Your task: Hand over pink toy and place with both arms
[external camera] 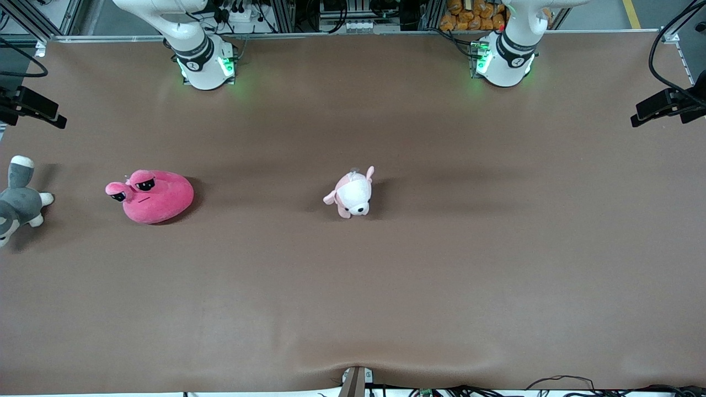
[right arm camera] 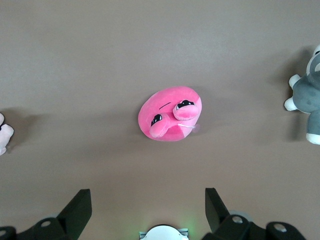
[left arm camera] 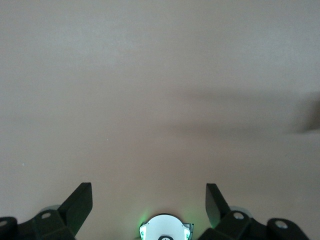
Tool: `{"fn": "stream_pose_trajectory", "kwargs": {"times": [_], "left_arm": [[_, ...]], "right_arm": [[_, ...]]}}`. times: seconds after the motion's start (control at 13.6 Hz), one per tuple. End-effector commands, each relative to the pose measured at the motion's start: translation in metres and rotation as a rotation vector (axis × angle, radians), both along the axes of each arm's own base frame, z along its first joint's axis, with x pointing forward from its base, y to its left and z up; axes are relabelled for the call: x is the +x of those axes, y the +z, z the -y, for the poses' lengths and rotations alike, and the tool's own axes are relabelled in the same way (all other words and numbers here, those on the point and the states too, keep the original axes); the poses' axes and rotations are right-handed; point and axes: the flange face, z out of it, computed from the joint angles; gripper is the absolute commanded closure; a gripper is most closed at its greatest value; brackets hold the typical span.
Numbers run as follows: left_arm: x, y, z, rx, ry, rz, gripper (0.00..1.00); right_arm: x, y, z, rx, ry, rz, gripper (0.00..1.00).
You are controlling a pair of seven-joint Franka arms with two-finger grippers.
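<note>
Pink toy at rest on the worktop, both arms raised with open jaws

We see the brown cloth-covered worktop [external camera: 496, 264] carrying three plush toys. One is a round, deep-pink plush blob with drooping eyes [external camera: 151, 196], toward the right arm's end. One is a grey-and-white plush animal [external camera: 16, 201], at that end's edge. One is a small pale-pink-and-white plush puppy [external camera: 353, 193], near the middle. Two grippers are up. The right gripper [right arm camera: 148, 212] hangs over the deep-pink blob, jaws wide apart and holding nothing. The left gripper [left arm camera: 148, 212] waits over bare worktop, likewise wide open and holding nothing. We cannot tell whether this is before pickup or after placing. For any grasp, we judge the jaws should straddle the soft body squarely and squeeze its middle.
</note>
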Motion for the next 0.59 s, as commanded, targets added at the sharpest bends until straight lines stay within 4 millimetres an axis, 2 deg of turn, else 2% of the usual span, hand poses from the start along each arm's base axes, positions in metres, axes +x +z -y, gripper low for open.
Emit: {"fn": "stream_pose_trajectory", "kwargs": {"times": [0.0,0.51], "left_arm": [[-0.003,0.009,0.004,-0.014,-0.016,0.020,0.00],[0.001,0.020,0.013,-0.013,-0.030,0.045,0.00]], "right_arm": [[-0.010,0.004,0.001,-0.013,0.012,0.003,0.00],[-0.011,0.003,0.001,-0.012,0.012,-0.003,0.00]]}}
